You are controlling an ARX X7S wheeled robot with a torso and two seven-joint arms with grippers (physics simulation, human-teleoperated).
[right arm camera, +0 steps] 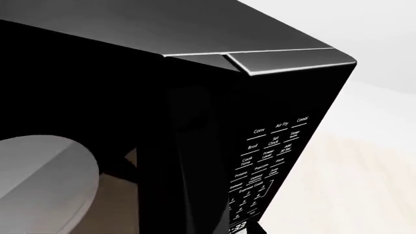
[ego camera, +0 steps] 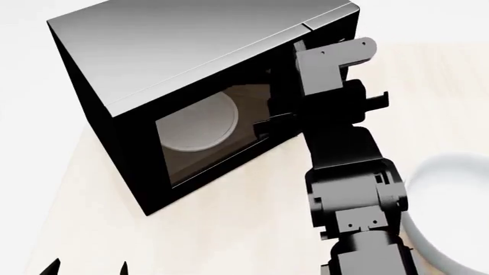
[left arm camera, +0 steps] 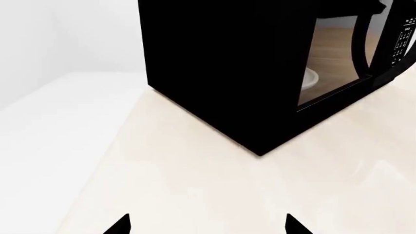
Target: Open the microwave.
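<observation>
Microwave point(ego camera: 191, 74) sits on the pale counter point(ego camera: 229, 229), angled so its door faces the robot's right arm. Everything below is placed relative to the microwave.

Door status: looks shut. In the left wrist view the door glass point(left arm camera: 334, 58) lies flush with the front face, the handle point(left arm camera: 361, 46) stands vertical beside the keypad point(left arm camera: 403, 41), no gap visible. Right wrist view agrees: the door edge meets the keypad panel point(right arm camera: 270, 161) with no visible gap. Turntable point(ego camera: 200, 123) shows only through the glass.

Right gripper point(ego camera: 267, 123) is at the door front, at the handle side next to the keypad. Arm body covers most of it in the head view; a dark finger pokes across the window edge. Can't tell jaw spacing, or whether it has the handle. Right wrist view shows a dark fingertip at the bottom edge.

Left gripper point(left arm camera: 206, 225) hangs off the microwave's left front corner, well apart from it. Only the two fingertips show, set wide, nothing between them.

White bowl-like rim point(ego camera: 443, 217) on the counter to the right of the microwave, behind the right arm.

Progress, my read: reach to the handle is roughly done, grasp unconfirmed, pull not started. Left to do: secure the handle, swing the door out about its left-side hinge.
</observation>
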